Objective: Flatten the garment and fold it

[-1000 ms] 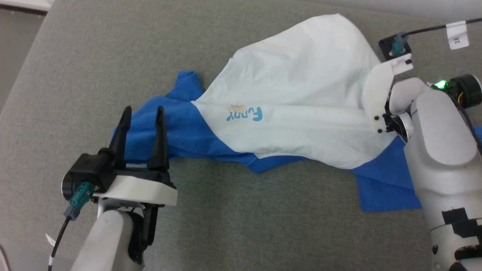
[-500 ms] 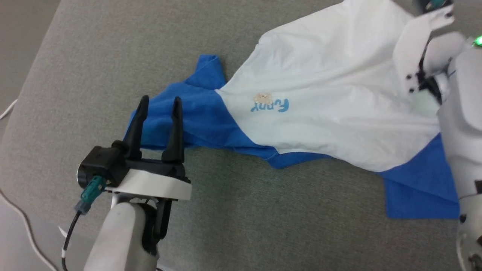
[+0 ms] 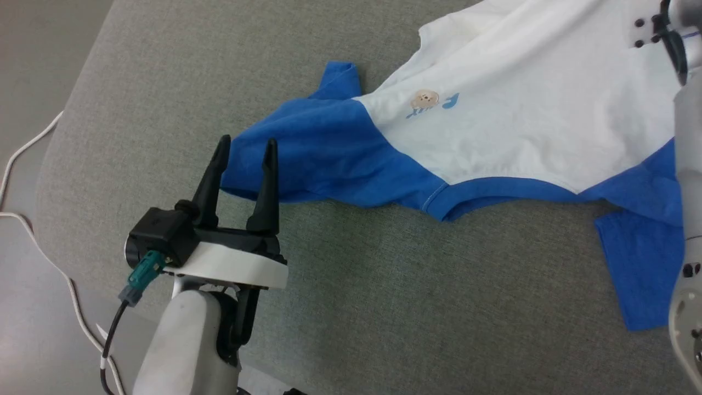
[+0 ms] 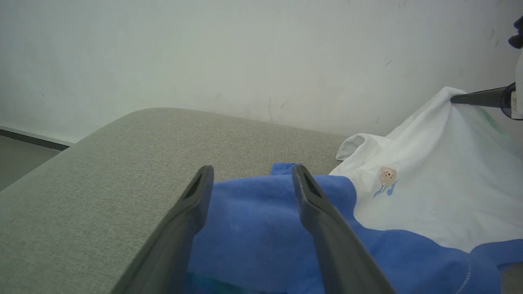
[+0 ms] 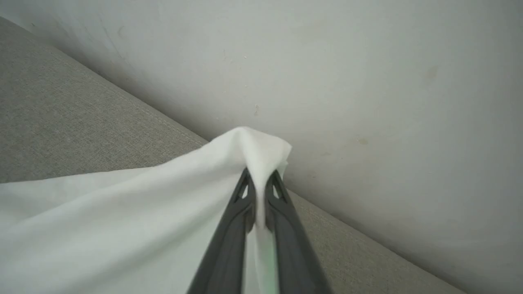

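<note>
A white edge of the T-shirt [image 3: 521, 120] is pinched between the pressed-together fingers of the right gripper [image 5: 260, 173] and raised off the grey surface [image 3: 356, 307]. The left gripper [image 3: 247, 144] is spread wide, nothing gripped; the blue sleeve [image 3: 307, 153] is spread just ahead of and under its fingertips.

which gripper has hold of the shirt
The right gripper: it is pinched shut on the shirt's white cloth. The left gripper stands open.
</note>
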Controlling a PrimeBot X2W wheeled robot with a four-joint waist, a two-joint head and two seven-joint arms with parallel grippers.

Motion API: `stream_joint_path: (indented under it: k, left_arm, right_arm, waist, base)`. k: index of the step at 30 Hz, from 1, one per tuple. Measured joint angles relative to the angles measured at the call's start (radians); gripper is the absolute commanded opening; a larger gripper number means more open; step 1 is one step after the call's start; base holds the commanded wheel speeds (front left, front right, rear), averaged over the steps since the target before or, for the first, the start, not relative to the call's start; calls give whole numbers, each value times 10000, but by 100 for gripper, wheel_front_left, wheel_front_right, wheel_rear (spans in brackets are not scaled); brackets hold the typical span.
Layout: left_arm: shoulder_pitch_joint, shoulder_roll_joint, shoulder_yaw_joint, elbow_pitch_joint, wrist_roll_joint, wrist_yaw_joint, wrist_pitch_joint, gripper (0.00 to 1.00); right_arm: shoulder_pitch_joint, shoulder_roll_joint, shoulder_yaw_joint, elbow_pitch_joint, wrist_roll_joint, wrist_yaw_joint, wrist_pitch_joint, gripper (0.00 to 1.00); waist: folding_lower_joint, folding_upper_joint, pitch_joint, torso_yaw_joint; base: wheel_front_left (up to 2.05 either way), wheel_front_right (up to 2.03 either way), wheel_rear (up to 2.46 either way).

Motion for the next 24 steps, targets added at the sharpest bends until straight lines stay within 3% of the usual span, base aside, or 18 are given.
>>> stream_joint_path:
  k: [5, 12, 18, 24]
  left_arm:
    - [1, -27, 203, 173, 56, -81, 0, 100]
    - [88, -23, 454, 370, 326, -178, 0, 100]
    - [479, 61, 504, 543, 460, -190, 2, 100]
    - [826, 165, 497, 650, 441, -190, 123, 100]
  right_arm:
    - [-15, 433, -322, 522, 268, 0, -878, 100]
    - [630, 861, 221, 529, 2169, 0, -2876, 100]
    - [3204, 922, 1329, -775, 3814, 0, -3762, 100]
    - [6474, 920, 993, -2805, 5074, -4, -3695, 100]
  waist:
    - [-1, 0, -154, -82]
    - [-2, 0, -813, -491]
    - [-3, 0, -1596, -1067]
    - [-4, 0, -2412, -1631]
  base:
    - [0, 0, 0]
    - [0, 0, 0]
    - [0, 0, 0]
    - [0, 0, 0]
